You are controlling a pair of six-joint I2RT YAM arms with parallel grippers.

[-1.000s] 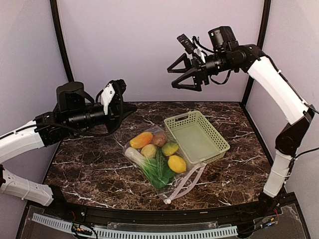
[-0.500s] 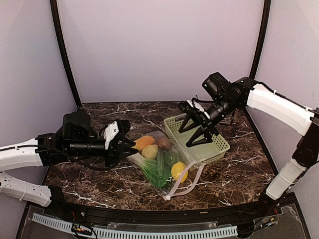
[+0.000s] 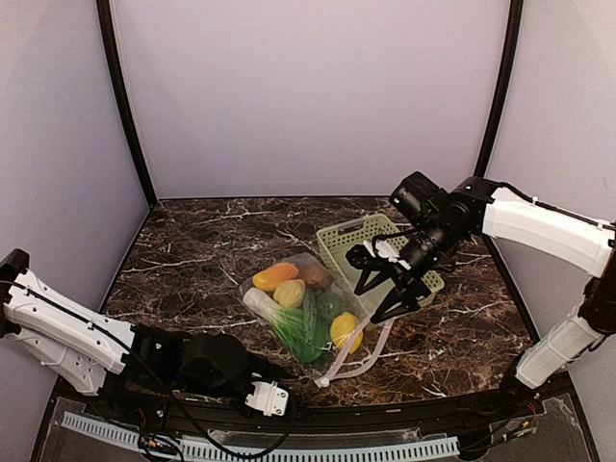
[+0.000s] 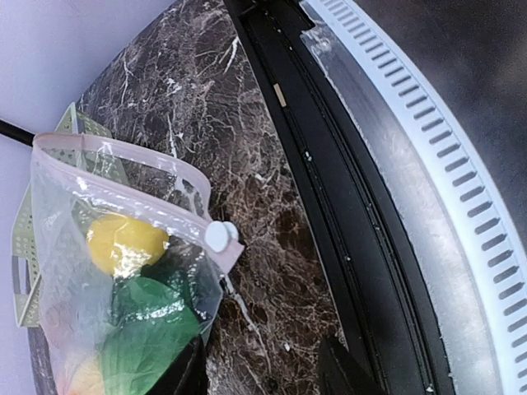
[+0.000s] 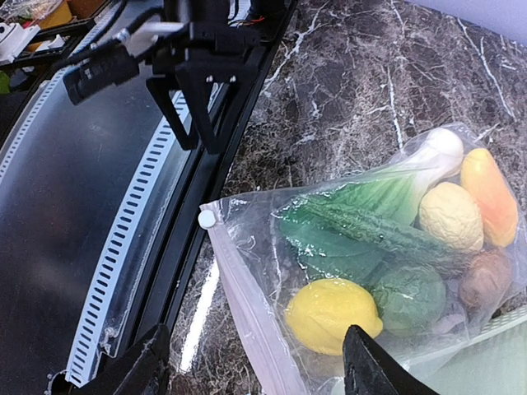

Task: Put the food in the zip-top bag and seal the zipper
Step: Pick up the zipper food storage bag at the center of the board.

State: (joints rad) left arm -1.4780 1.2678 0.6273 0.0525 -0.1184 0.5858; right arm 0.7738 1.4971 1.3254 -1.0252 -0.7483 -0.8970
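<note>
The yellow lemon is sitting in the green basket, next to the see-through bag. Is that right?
Not quite. The yellow lemon is inside the see-through bag, not in the green basket. The right wrist view shows it lying behind the clear plastic. The basket does sit next to the bag.

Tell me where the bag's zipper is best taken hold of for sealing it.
Pinch the white slider at the zipper's near end, where it sits at the bag's corner, clear of the lemon. Come from the table's near edge with the left gripper: its open fingers face that corner, likely the easiest approach.
</note>
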